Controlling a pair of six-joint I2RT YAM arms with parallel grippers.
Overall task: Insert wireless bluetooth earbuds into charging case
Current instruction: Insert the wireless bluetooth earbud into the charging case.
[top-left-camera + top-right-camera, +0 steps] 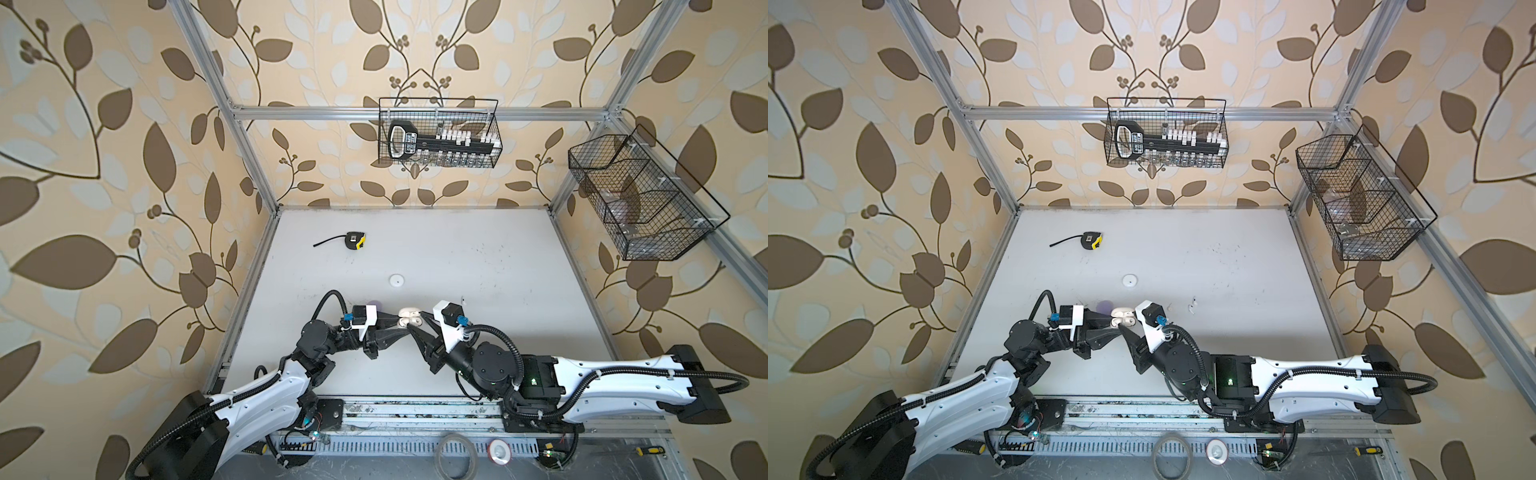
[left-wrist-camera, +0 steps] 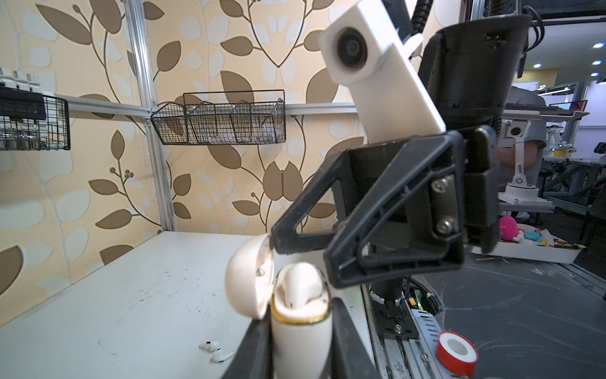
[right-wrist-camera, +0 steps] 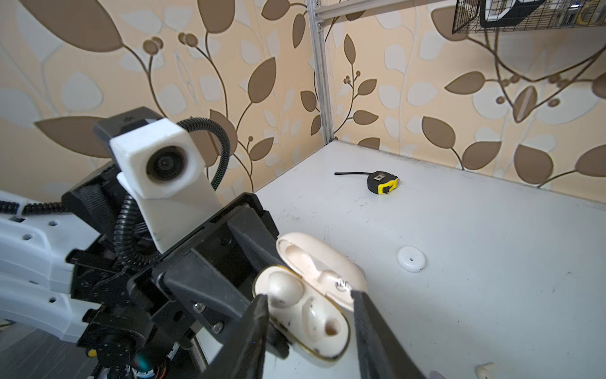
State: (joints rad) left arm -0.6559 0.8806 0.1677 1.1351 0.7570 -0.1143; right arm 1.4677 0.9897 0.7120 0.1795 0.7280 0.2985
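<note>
My left tool (image 1: pixel 394 323) clamps the cream charging case (image 2: pixel 300 341) upright over the counter (image 2: pixel 98 311), mouth up, lid (image 3: pixel 314 259) thrown back. Only the right wrist view shows one cream earbud (image 3: pixel 285 288) seated beside an empty well (image 3: pixel 331 328). My right tool (image 3: pixel 310 308) straddles it half-open, holding nothing.

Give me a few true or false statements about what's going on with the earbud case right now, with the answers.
1. The left hand grips the cream charging case. True.
2. The case lid is shut. False: it stands open.
3. Both slots hold earbuds. False: one cream earbud is seated; the other slot is empty.
4. Two white earbuds lie loose on the table. True.
5. The left hand also holds the tape measure. False: it lies on the table.
</note>
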